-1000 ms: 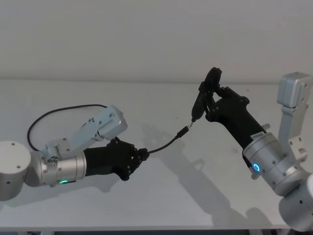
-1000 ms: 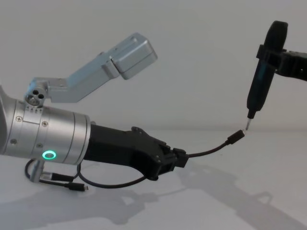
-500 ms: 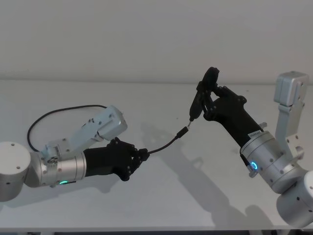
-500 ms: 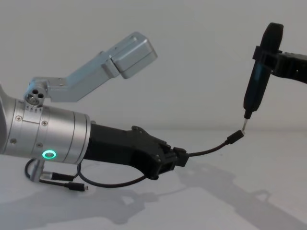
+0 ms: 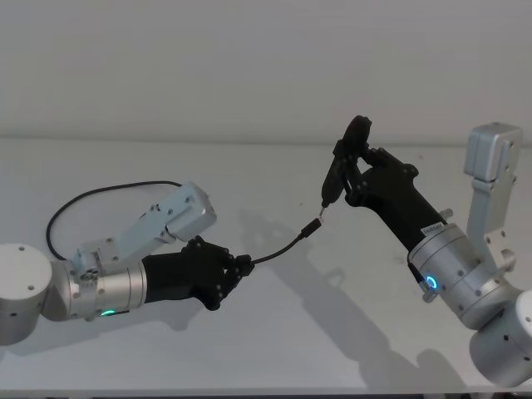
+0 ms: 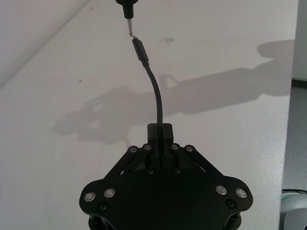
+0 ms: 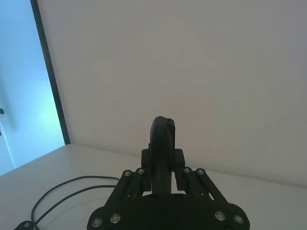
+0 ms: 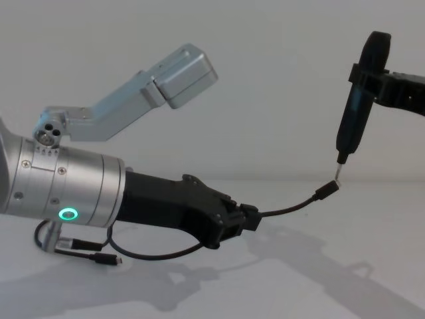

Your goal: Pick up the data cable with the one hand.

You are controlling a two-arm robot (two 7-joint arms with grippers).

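The data cable [image 5: 279, 248] is a thin black cord. My left gripper [image 5: 241, 265] is shut on it just above the table, and the free end arcs up to a small plug [image 5: 312, 226]. The chest view has the same gripper [image 8: 247, 218] with the plug [image 8: 327, 191] raised to its right. From the left wrist the cord [image 6: 156, 98] rises out of the closed fingertips. My right gripper [image 5: 352, 165] is shut on a black pen-like tool [image 5: 341, 172]. The tool's metal tip [image 8: 337, 173] touches or nearly touches the plug's end.
The rest of the cable [image 5: 79, 202] loops back on the white table [image 5: 332, 332] behind my left arm, and the loop [image 7: 72, 187] also lies in the right wrist view. A short black lead [image 8: 99, 258] hangs under the left wrist. A pale wall stands behind the table.
The right gripper has shifted the pen-like tool slightly left, bringing its tip closer to the plug. The left gripper keeps its hold on the cable and has barely moved.
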